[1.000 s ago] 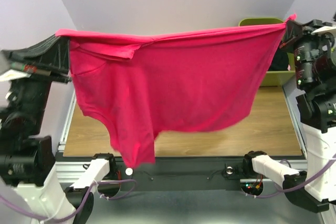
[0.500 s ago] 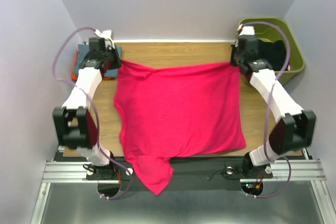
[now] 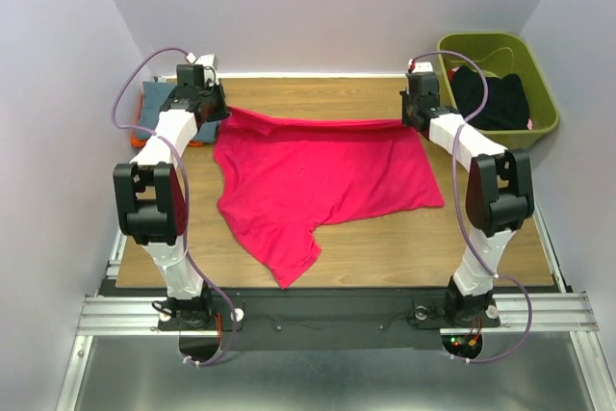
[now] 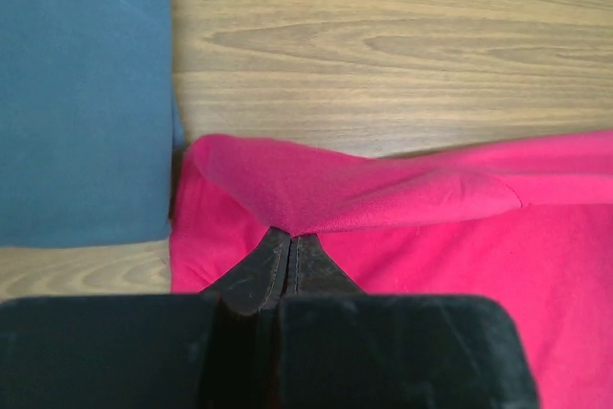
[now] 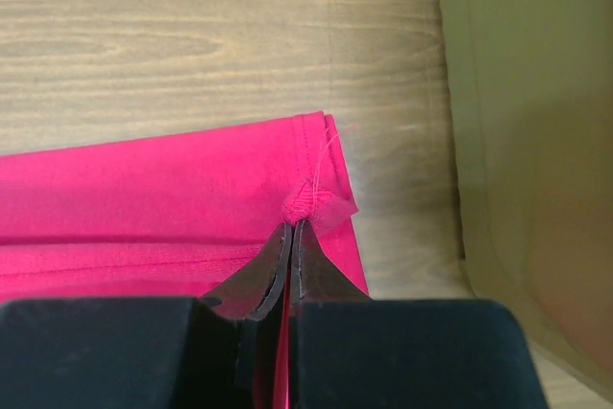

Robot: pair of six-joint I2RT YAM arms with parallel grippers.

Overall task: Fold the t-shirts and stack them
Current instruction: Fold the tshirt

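Since a moment ago, the pink t-shirt (image 3: 322, 175) has come off the near edge and now lies partly on the wooden table (image 3: 404, 247), its far edge held up above it. Its long axis runs left to right, and one sleeve points toward my bases. Its far edge is pulled taut between my left gripper (image 4: 290, 241) and right gripper (image 5: 292, 229), both pinched tight on the soft matte knit; the right holds a stitched hem corner. A folded slate-blue shirt (image 4: 81, 93) lies just left.
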